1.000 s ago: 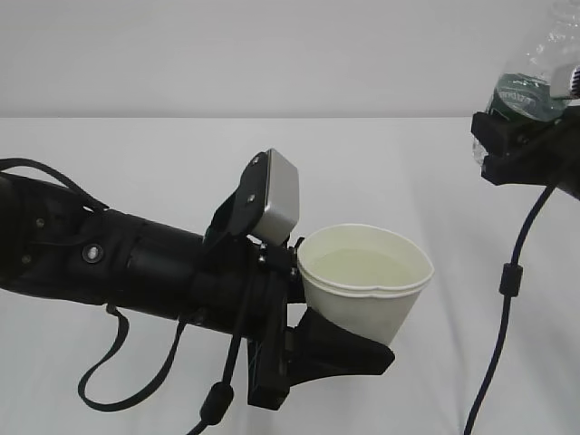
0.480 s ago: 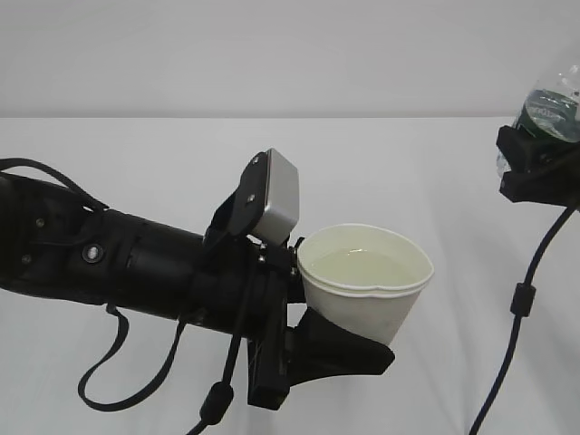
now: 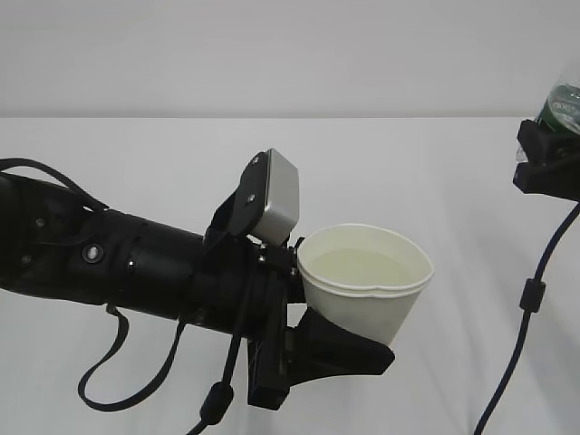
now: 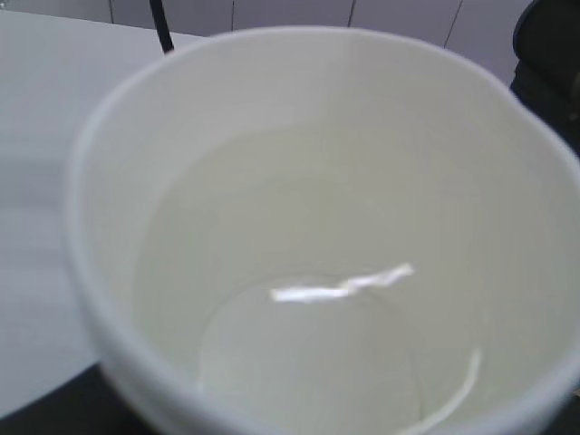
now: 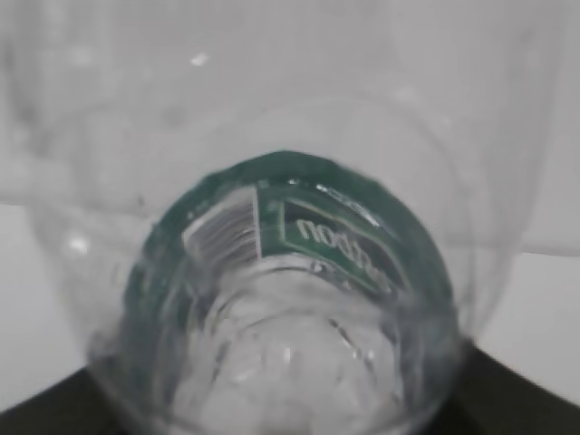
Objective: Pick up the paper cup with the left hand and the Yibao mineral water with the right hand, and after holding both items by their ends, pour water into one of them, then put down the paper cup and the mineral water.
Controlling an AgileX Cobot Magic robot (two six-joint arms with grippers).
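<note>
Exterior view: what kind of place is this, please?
Probably a robot test bench, not a home: a bare white tabletop before a plain pale wall, and two black robot arms holding a paper cup and a bottle.

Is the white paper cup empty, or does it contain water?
It contains water: the white paper cup shows a liquid surface with a bright glint inside.

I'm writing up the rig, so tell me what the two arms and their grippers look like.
Both are matte black. The left arm is a thick rounded barrel with small bolts, a silver-grey boxy camera housing on a black bracket, angular black fingers and a looping black cable. The right gripper shows only a blocky black edge and hanging cable.
</note>
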